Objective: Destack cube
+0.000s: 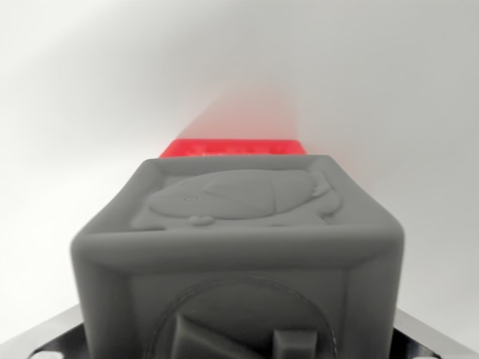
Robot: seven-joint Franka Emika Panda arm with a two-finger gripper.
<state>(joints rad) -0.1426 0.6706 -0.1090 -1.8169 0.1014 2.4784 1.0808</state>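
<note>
Grey moulded plastic cube (239, 254): one unit is visible, filling the lower centre of the wrist view and sitting very close to the camera. Its edges are rounded and raised, framing each face. The upper face carries an embossed relief of a rounded animal figure. The face turned toward the camera carries a raised circular ring with blocky relief shapes inside it; that face is cut off by the bottom edge of the picture.

Red plastic block (233, 147): one unit is visible, showing only as a narrow bright red strip directly beyond the far top edge of the grey cube. Its surface looks finely textured. Whether the two items touch cannot be determined, as the grey cube hides the junction. A soft red glow lies on the white surface (82, 90) above the strip.

Gripper: only dark metal parts (56, 340) show at the lower left and lower right corners, either side of the grey cube. The fingertips are out of frame, so the opening width and any hold on the cube cannot be determined.
</note>
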